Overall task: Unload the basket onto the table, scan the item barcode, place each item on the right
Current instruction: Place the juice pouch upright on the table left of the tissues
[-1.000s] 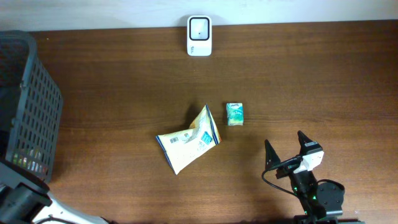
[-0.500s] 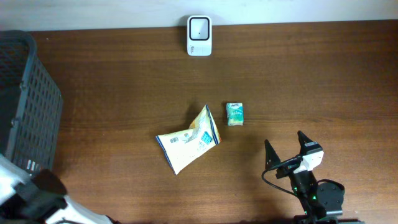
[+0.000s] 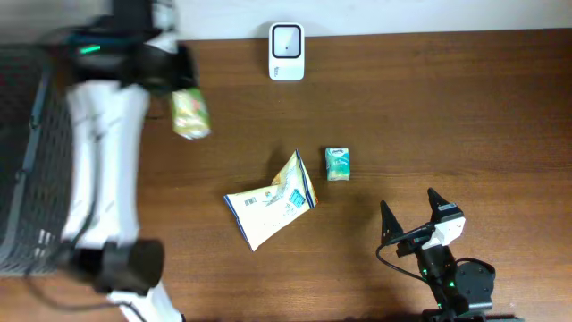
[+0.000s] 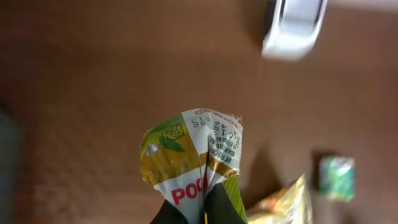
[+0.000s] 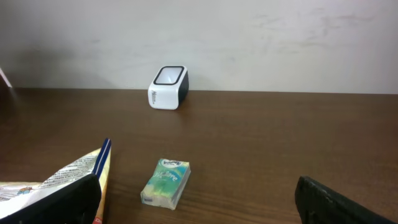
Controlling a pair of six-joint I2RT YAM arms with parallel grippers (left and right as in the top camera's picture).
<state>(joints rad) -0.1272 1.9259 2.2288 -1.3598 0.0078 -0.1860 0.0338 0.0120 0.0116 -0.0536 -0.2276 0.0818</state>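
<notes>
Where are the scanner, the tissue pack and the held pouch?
scanner [image 3: 287,40]: overhead view, top window.
tissue pack [image 3: 338,164]: overhead view, middle of wrapper.
held pouch [image 4: 186,158]: left wrist view, middle of front.

Brown wooden table [image 3: 465,116] with white scanner [image 3: 287,52], small green packet [image 3: 337,164], yellow-white snack bag [image 3: 270,203], dark mesh basket [image 3: 22,179].

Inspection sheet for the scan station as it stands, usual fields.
Surface: brown wooden table.
Job's things: white scanner at the far edge; green-yellow pouch held above the table, left of the scanner.
Clutter: yellow snack bag and small green pack lying mid-table, apart.
Hands: left hand shut on the pouch; right hand open, empty, near the front edge.
Cables: black cable looped beside the right arm.
Surroundings: dark mesh basket at the left; pale wall behind.
</notes>
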